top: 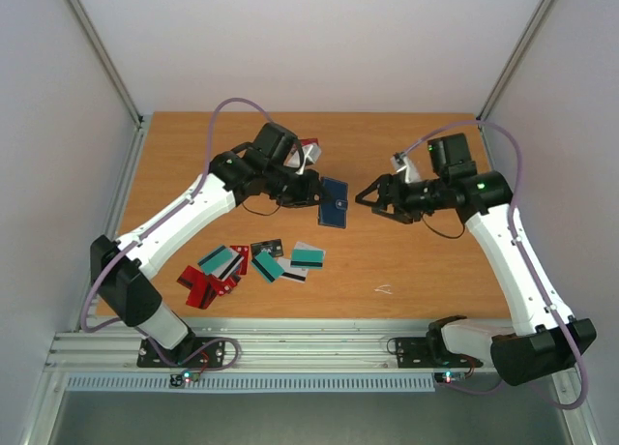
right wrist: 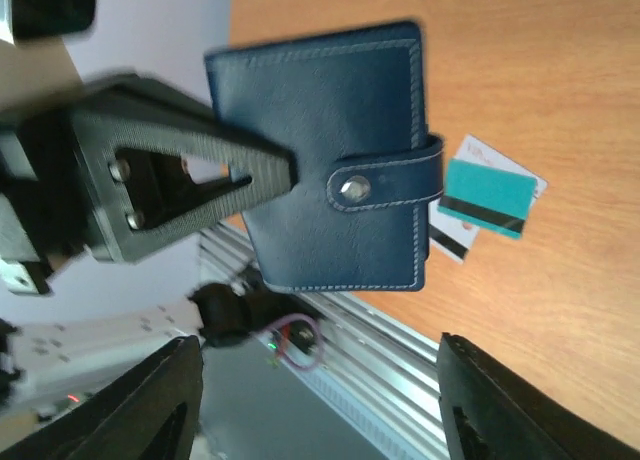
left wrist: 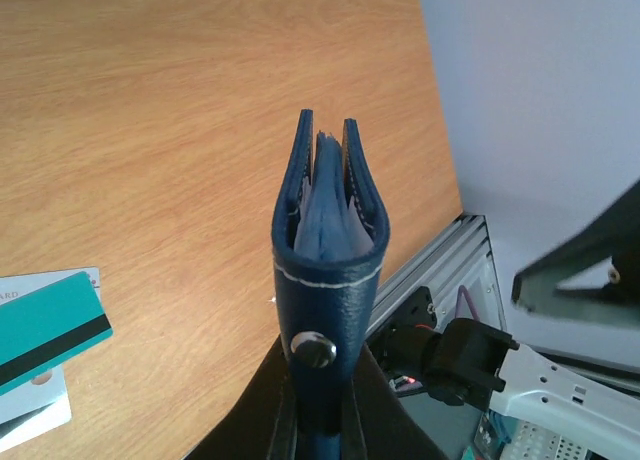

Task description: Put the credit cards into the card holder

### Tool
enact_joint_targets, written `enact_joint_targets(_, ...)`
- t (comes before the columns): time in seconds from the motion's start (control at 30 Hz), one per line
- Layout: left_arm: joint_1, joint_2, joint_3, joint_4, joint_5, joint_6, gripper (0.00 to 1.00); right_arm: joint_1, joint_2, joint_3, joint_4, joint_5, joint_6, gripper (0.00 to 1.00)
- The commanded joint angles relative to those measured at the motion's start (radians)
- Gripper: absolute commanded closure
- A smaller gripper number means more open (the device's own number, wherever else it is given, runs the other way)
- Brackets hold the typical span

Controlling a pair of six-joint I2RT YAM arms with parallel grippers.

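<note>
Left gripper point(top: 317, 197): clamped tight on the card holder point(top: 335, 203), nothing else in it. Holder is held up off the table point(top: 435, 271), approx mid-frame in the top view.
Right gripper point(top: 366, 199): jaws wide apart, empty, touching nothing afaict. Sits just right of the holder in the top view, tips aimed at it, w/ a small gap between.
Holder state: strap point(right wrist: 425, 170) looks snapped shut, w/ the stud point(right wrist: 352, 188) sitting on the tab in the right wrist view. Left wrist view shows the top edges gaping a bit w/ lighter blue inside, but that's not open imo.
Cards: credit cards point(top: 253, 265) are scattered lower left in the top view, well apart from both grippers. A couple more peek out behind the left arm point(top: 193, 208), upper middle. None in the holder that I can see.
Risk 1: left grip is on soft leather. If the right one tugs the strap, the holder could twist or slip out and drop.
Risk 2: left fingertip ends just beside the stud, so the right jaws may bump it going in. Tight spot.
Risk 3: if the flap pops but the holder flops, the pockets won't face the right way and no card goes in.
Risk 4: cards are thin, flat on the wood, some overlapping. Pinching one cleanly looks hard, prob grabs two or skates off.
</note>
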Motion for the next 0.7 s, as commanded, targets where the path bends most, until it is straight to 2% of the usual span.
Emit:
enact_joint_targets(0.0,-0.03,0.026,0.06,-0.03,-0.062,-0.006,1.0,0.124,0.008,0.02,-0.038,0.187,-0.001,0.41)
enact_joint_targets(0.07,-0.041,0.036,0.075,-0.039,-0.066,-0.009,1.0,0.155,0.023,0.023,-0.037,0.22,0.017,0.49)
enact_joint_targets(0.13,-0.049,0.043,0.089,-0.047,-0.071,-0.012,1.0,0.178,0.043,0.033,-0.038,0.242,0.012,0.53)
enact_joint_targets(0.67,-0.09,0.039,0.122,-0.09,-0.097,0.009,1.0,0.249,0.145,0.068,0.032,0.302,0.019,0.63)
